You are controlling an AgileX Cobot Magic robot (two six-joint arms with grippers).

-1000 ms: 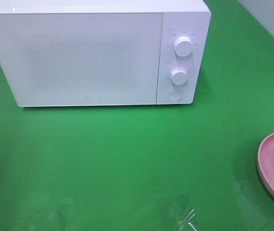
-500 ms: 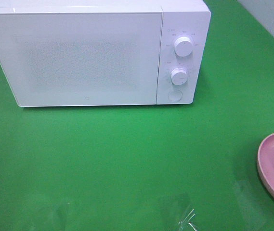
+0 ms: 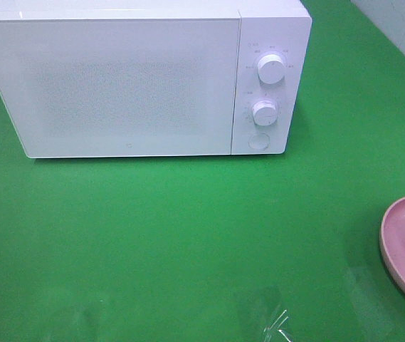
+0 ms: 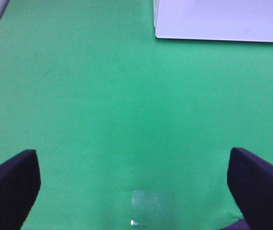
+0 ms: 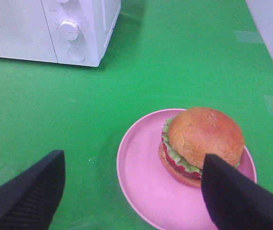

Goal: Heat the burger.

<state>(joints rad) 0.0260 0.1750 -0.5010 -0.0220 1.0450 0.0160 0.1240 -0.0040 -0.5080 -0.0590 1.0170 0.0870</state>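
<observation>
Your right tool (image 5: 131, 191) hangs wide and empty over the burger (image 5: 202, 143) on its plate (image 5: 141, 167); your left tool (image 4: 134, 184), also wide, holds nothing above bare bench (image 4: 102, 96). Nothing has shifted over the last second, so heating hasn't begun. The microwave (image 3: 131, 85), well apart, stands with its door shut, blocking the way in.

A green table surface (image 3: 188, 228) fills almost all the scene. At the far side stands a white microwave (image 3: 131, 78) with its door closed. At the far right corner a pale wall (image 3: 401, 21) is visible. The light is even and soft.
</observation>
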